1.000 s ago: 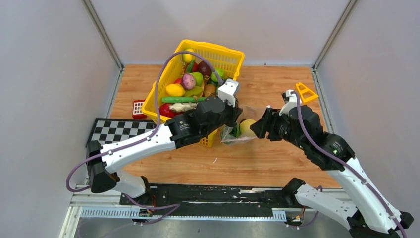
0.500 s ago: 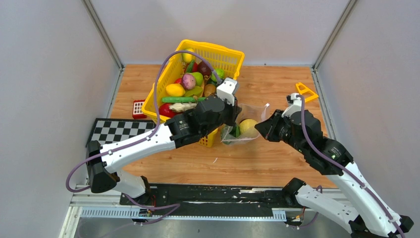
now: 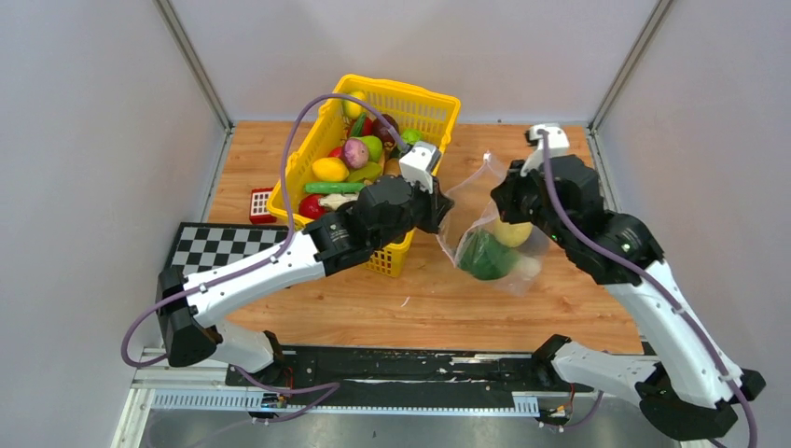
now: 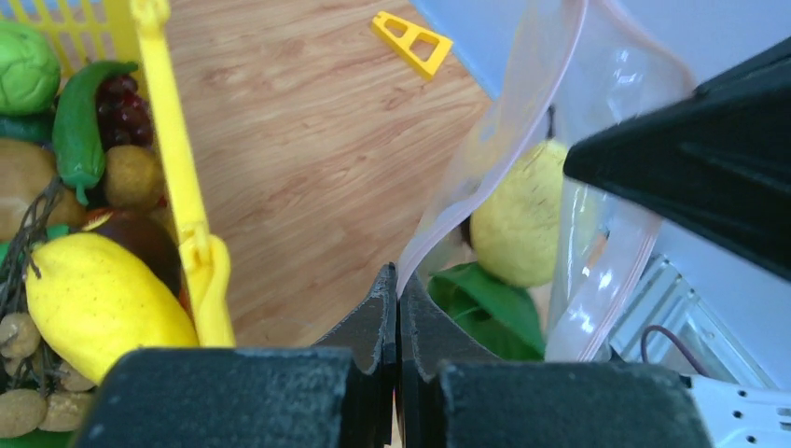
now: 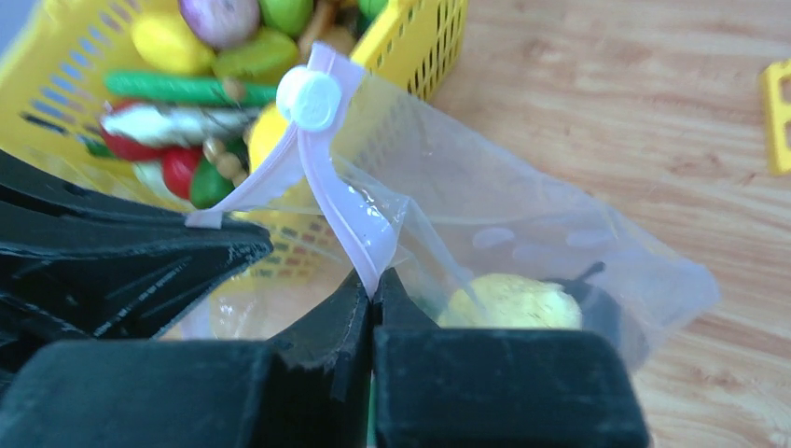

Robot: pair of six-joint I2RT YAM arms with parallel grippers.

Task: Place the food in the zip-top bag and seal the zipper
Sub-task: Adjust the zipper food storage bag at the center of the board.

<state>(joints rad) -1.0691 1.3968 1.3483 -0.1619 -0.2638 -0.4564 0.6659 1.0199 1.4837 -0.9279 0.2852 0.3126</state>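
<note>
The clear crinkly plastic bag [image 3: 473, 213] is pinched by closed left end effector [image 4: 398, 283] and right end effector [image 5: 372, 286].
A yellow toy pear [image 3: 512, 233] and green leafy toy [image 3: 480, 255] are contained.

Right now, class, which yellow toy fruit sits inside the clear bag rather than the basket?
The pale round yellow fruit, hanging in the zip-top bag beside a green vegetable; the other yellow fruits lie in the basket.
</note>
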